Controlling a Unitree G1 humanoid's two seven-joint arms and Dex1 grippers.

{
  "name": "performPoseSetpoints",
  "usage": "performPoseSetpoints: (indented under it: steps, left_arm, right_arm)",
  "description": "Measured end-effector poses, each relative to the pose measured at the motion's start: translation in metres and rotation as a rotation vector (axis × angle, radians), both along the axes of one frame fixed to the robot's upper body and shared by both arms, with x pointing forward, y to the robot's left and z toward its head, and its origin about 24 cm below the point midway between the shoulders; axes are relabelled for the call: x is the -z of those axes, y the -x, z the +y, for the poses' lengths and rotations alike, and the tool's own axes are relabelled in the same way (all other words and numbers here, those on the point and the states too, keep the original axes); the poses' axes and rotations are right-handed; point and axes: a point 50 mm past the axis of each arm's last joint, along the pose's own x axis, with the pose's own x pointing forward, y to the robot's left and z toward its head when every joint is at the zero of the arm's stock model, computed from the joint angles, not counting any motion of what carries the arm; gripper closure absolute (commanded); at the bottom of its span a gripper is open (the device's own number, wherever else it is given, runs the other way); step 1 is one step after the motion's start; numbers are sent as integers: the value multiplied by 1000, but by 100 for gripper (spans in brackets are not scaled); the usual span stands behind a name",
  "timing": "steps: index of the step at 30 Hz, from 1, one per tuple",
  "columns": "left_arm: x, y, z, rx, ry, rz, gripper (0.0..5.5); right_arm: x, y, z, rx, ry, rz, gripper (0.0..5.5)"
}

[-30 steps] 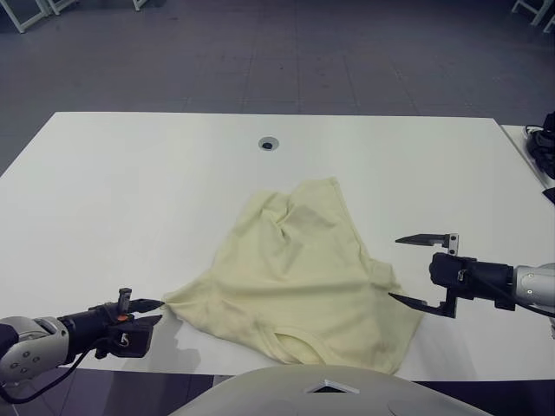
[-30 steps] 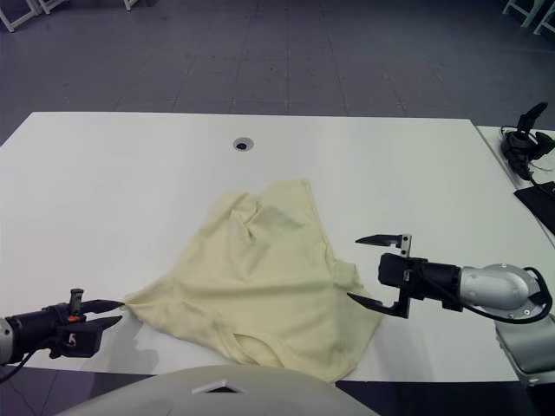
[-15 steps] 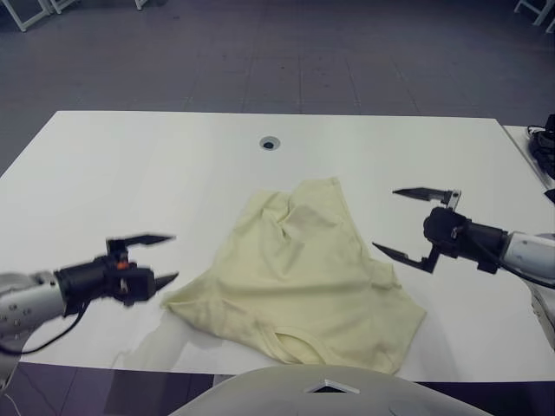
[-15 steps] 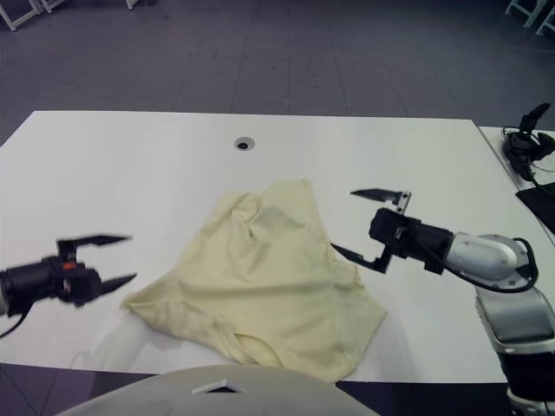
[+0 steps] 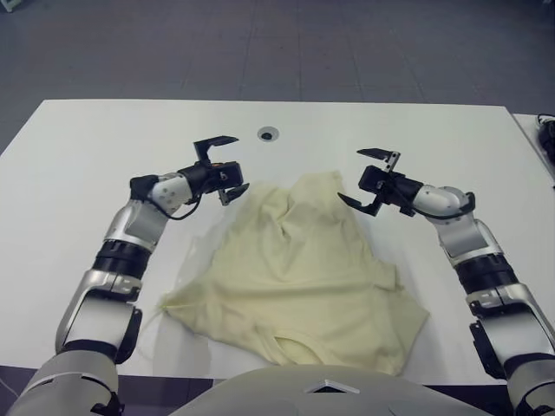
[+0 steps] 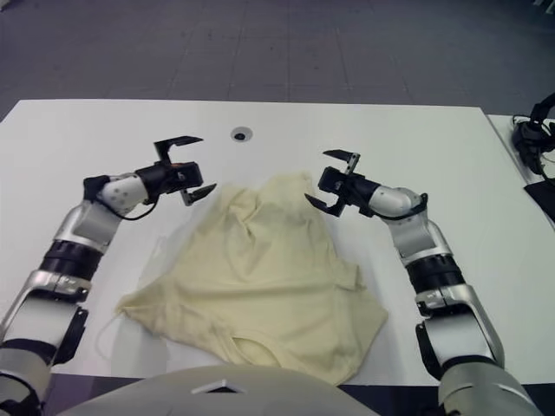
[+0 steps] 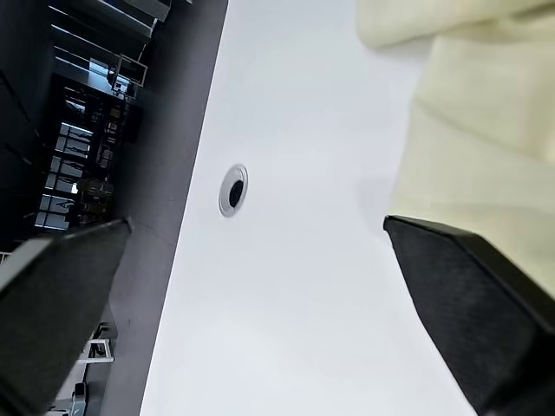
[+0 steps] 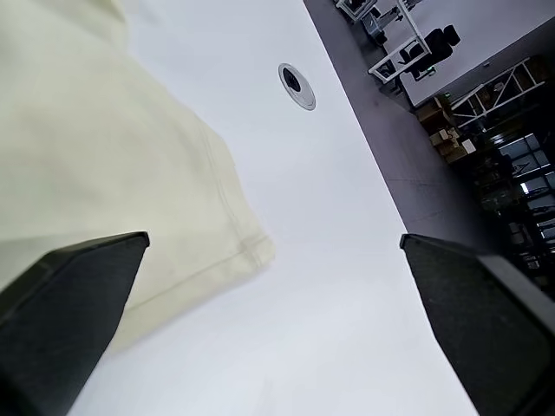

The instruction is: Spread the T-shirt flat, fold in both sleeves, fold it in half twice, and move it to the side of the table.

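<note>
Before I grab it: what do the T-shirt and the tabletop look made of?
The T-shirt looks like soft knit fabric, probably cotton jersey, pale yellow and matte; it lies in loose wrinkles with stitched hems. The table looks like a hard, smooth white board, likely laminate, with a faint sheen. Its round grommet could be metal or grey plastic; too small to tell.

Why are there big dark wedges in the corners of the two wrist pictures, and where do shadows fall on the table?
Left wrist view: the wedges are the left tool's own open fingers, close to the camera. Right wrist view: likewise the right tool's fingers. Left eye view: soft, faint shadows lie on the table beside the T-shirt's left edge, under the left arm.
</note>
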Motion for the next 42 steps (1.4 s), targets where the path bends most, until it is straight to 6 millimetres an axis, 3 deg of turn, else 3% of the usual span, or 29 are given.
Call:
performPoseSetpoints:
  steps: [5,14,27,35,42]
  left_arm:
    - [12,-10,-5,-14,-2,36,12]
    - [29,-4,-17,64,-54,78,12]
    - [38,-1,-13,58,-71,74,12]
    - [40,-3,-4,8,-68,49,12]
    - [39,-2,15,-34,-91,41,12]
  right_arm:
    - [10,-12,3,-1,49,-6,10]
    - [12,-21,16,-47,106,-23,10]
    - [13,-27,24,-114,277,-49,10]
    - [12,-25,2,-64,325,-62,10]
    - [12,-12,-32,6,340,-61,10]
